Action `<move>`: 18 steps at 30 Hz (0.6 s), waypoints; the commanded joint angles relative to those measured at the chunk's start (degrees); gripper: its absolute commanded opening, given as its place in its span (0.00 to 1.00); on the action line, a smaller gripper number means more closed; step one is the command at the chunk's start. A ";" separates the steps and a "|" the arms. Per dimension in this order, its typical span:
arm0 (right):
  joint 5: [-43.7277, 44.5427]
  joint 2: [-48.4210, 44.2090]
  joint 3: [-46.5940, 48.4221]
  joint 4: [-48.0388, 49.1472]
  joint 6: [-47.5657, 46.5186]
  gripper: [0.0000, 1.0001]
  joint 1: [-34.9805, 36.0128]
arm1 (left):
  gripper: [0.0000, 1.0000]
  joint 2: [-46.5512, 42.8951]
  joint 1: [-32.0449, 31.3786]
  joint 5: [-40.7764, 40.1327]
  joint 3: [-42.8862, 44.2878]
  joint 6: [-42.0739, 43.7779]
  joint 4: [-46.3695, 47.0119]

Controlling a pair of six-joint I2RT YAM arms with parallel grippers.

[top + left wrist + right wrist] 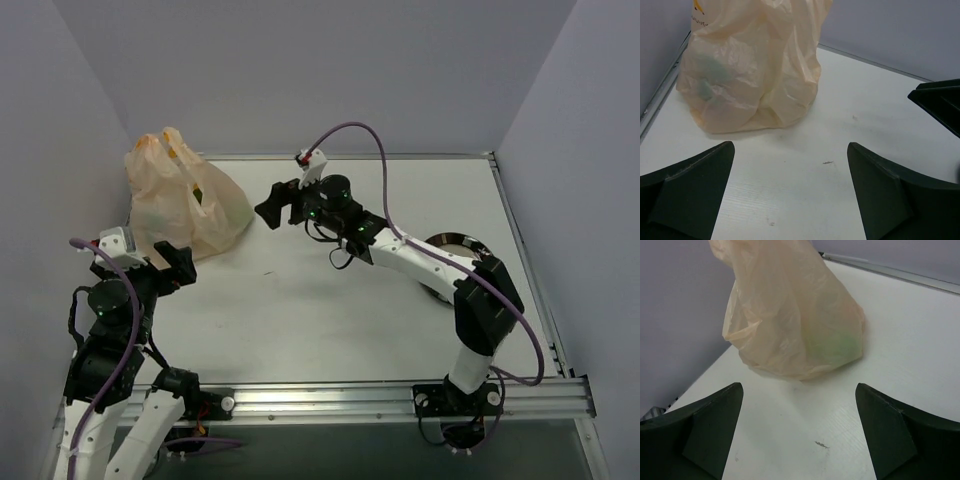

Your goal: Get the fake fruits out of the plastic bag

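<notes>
Both sets wide open, nothing held: left fingers [178,262] sit just off the near side of the bag, right fingers [275,207] just off its right side, both aimed at it, neither touching.

Counter [330,320]: white, boxed in by the left wall [50,150], back wall [330,80] and right wall [590,200]. Metal rail [400,400] runs along the near edge, and a thinner strip along the far and right edges. Middle of the counter is bare, so I have open room between my two arms and in front of the bag.

Plastic bag [185,205]: far-left corner, left side tight to the left wall, back wall close behind. No room on its left or behind it; near and right sides are free. It stands upright, long axis vertical, wide base spread to the right on the counter, narrowing to bunched handles pointing up. Can't tell if the mouth is open.

Plate [455,240]: dark, round, right side of the counter, well apart from the bag, partly hidden behind my right arm.

Fake fruits [835,346]: inside the bag, low down. Only a green blur through the film; count and other colours unclear.
</notes>
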 commanded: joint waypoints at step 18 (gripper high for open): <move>-4.55 38.16 53.98 -8.80 -3.12 0.91 5.40 | 0.94 -1.59 -2.40 -16.52 3.66 -3.54 -5.86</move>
